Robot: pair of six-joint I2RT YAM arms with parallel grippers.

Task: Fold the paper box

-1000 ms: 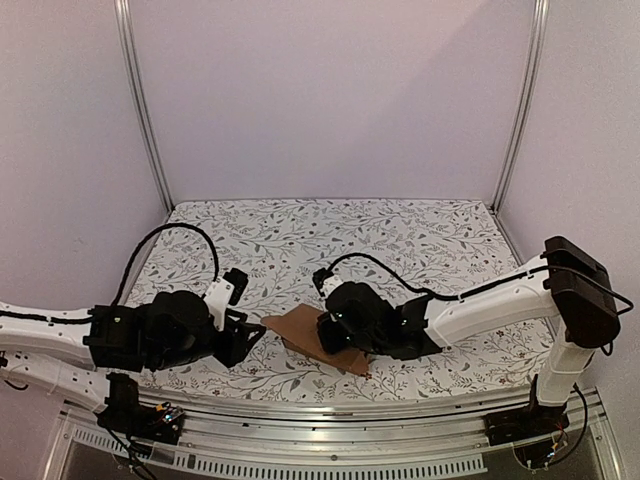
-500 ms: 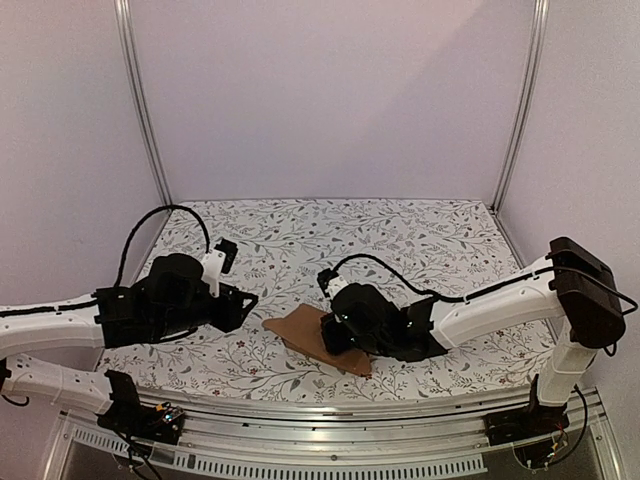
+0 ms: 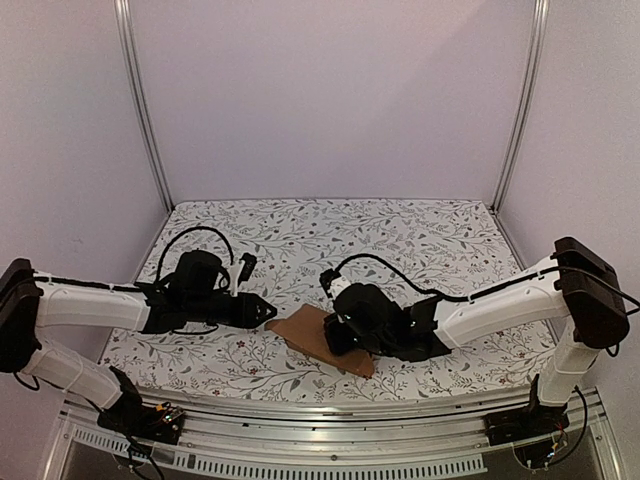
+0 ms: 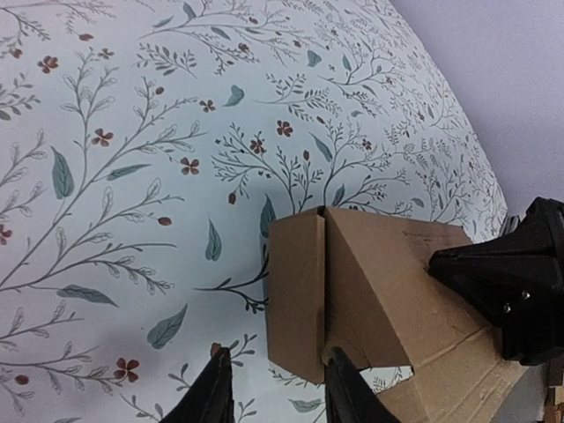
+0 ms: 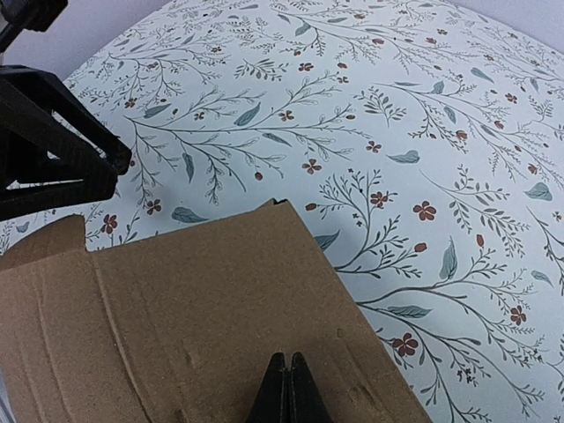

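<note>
Brown paper box (image 4: 370, 282) lies beneath the right gripper (image 5: 287, 379), tips pressed together, its folded flap partly between the spread fingers of the left gripper (image 4: 278, 370).

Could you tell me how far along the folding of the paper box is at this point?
Early. Done: one end flap of the paper box looks folded up along its crease; the rest stands up as a hollow, open-ended body. In hand: the shut right gripper rests on the cardboard, apparently pinning it, while the left gripper straddles the raised flap's corner, jaws open. Left: the remaining flaps and closing the box.
</note>
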